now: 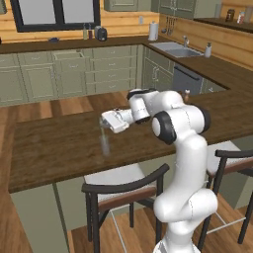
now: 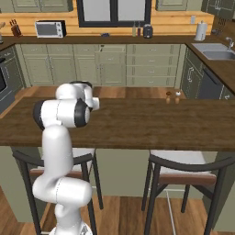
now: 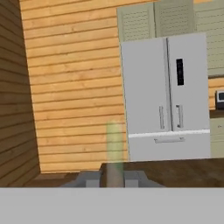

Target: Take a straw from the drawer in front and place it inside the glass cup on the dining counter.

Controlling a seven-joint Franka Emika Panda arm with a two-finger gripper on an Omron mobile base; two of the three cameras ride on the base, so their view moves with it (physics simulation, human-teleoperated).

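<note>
My gripper [image 1: 103,123] reaches left from the white arm, low over the dining counter [image 1: 54,148]. It is shut on the straw [image 3: 114,148], which blurs into a pale upright stick between the fingertips [image 3: 89,179] in the hand view. Its lower end [image 1: 102,130] hangs faintly below the hand. The glass cup [image 1: 105,146] stands upright on the wood just below the gripper, almost see-through. The drawer [image 1: 69,55] in the far cabinet row stands slightly pulled out, and it is visible from the right side too [image 2: 112,48].
Black-framed stools [image 1: 123,190] [image 2: 183,167] stand under the counter's near edge. Two small shakers [image 2: 172,96] sit at the counter's far edge. A sink [image 1: 178,49] lies at the back right, and a grey fridge [image 3: 166,96] stands straight ahead of the hand.
</note>
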